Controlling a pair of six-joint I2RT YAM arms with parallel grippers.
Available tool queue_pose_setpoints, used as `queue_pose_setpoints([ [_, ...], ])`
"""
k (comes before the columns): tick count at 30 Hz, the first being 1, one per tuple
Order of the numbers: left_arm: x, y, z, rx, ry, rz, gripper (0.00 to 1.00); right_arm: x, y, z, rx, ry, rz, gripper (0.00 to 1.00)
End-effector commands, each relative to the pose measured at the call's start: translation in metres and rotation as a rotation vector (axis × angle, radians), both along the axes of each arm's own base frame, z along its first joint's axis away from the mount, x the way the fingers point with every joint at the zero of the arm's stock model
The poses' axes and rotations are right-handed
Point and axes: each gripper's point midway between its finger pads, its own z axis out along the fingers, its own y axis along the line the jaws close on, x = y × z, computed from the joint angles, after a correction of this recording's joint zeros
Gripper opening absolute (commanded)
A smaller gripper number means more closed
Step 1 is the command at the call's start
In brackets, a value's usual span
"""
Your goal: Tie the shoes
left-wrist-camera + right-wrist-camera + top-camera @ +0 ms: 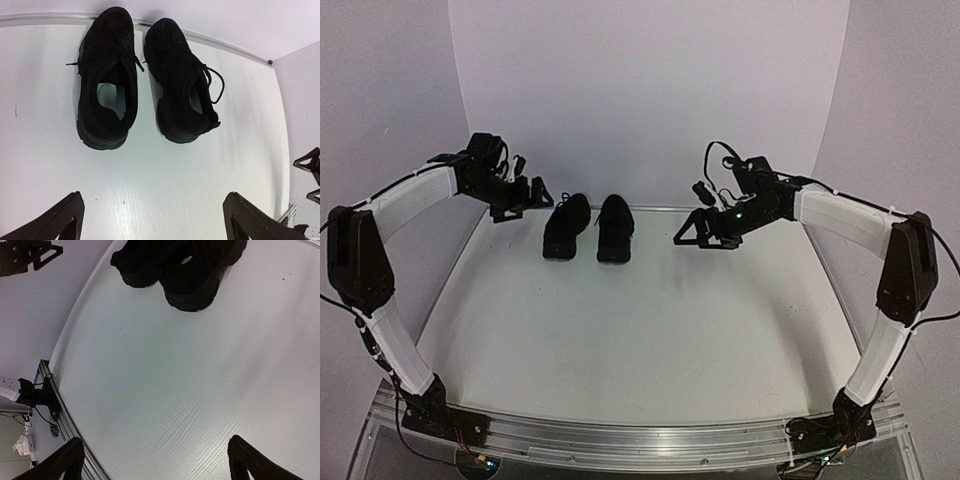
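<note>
White table point(670, 330) around black shoes point(566, 226)

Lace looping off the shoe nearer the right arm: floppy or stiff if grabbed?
Probably floppy: the lace is thin and hangs in a loose curve off the shoe. Once lifted it would likely sag, not hold shape. A pull may also slide the shoe, which looks small on the smooth table.

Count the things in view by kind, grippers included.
Shoes: 2, both black
Grippers: 2, left gripper and right gripper, both open and empty
Total: 4
</note>
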Motion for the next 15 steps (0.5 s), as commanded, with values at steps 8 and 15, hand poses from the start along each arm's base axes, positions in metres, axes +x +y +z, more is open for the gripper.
queue_pose_setpoints([
  [8,-0.152,-0.009,-0.094,0.017,0.237,0.012,1.00,-0.049,-0.001,-0.060,0.095,0.109,0.076,0.98],
  [15,-0.161,-0.003,-0.101,0.024,0.227,0.059,1.00,-0.055,-0.002,-0.069,0.112,0.131,0.067,0.98],
])
